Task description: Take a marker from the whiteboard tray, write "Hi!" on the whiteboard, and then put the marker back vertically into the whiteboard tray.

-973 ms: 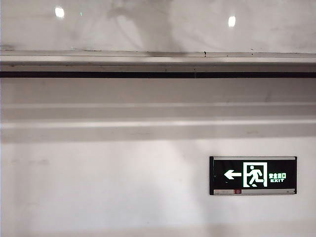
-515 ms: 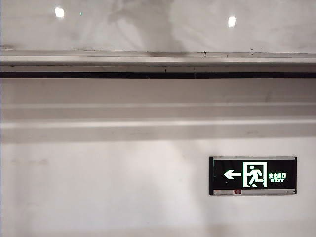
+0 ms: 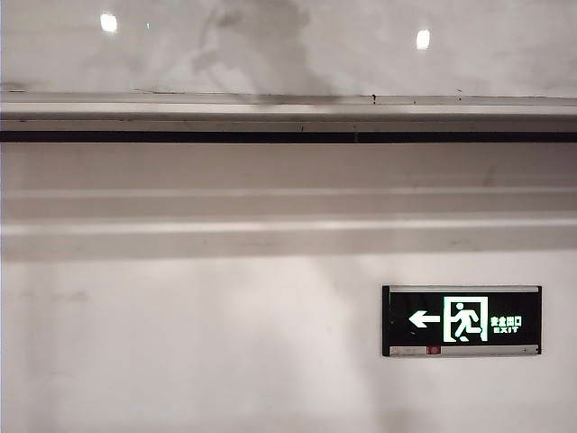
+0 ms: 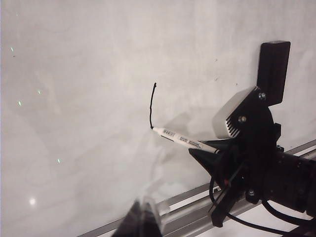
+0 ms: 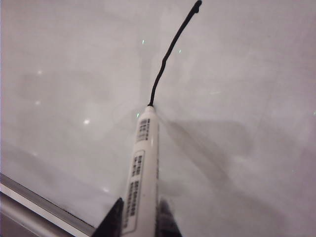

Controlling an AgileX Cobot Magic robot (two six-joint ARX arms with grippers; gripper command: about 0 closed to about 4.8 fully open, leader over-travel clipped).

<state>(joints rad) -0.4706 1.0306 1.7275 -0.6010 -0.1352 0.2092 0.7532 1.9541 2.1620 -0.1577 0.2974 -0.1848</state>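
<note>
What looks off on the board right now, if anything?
Nothing damaged. The right gripper holds the marker with its tip on the whiteboard; the single black stroke is slightly wavy rather than straight. The left gripper hangs clear near the whiteboard tray.

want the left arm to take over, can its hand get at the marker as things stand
Probably not cleanly. The right hand is shut on the marker, whose tip presses the whiteboard; only its front half shows free. The left hand sits apart, near the whiteboard tray.

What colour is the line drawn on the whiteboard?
Black line, clearest in the right wrist view.
</note>
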